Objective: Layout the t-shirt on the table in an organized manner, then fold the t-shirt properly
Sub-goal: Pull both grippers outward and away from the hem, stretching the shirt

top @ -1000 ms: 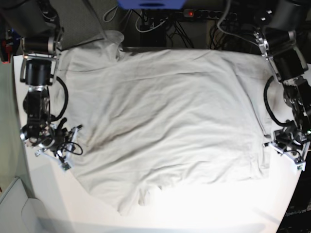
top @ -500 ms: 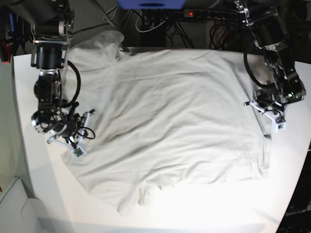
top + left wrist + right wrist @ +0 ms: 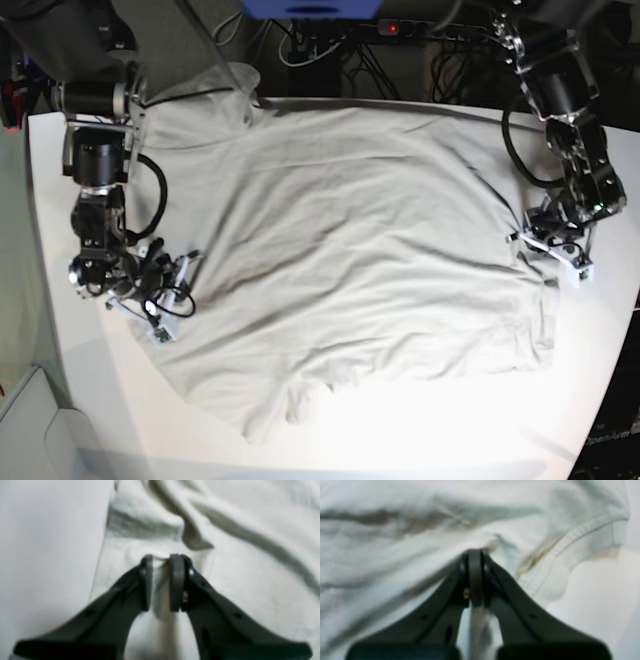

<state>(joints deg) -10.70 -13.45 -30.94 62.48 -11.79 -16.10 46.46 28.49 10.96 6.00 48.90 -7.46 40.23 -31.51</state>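
Grey-beige t-shirt in both arms' jaws

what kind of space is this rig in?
Likely a robotics lab or workshop bench: a bare white table, a power strip with tangled cables behind it, and the t-shirt spread for manipulation.

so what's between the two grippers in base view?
Only the t-shirt, spread over the table; the left gripper and right gripper each pinch an opposite edge.
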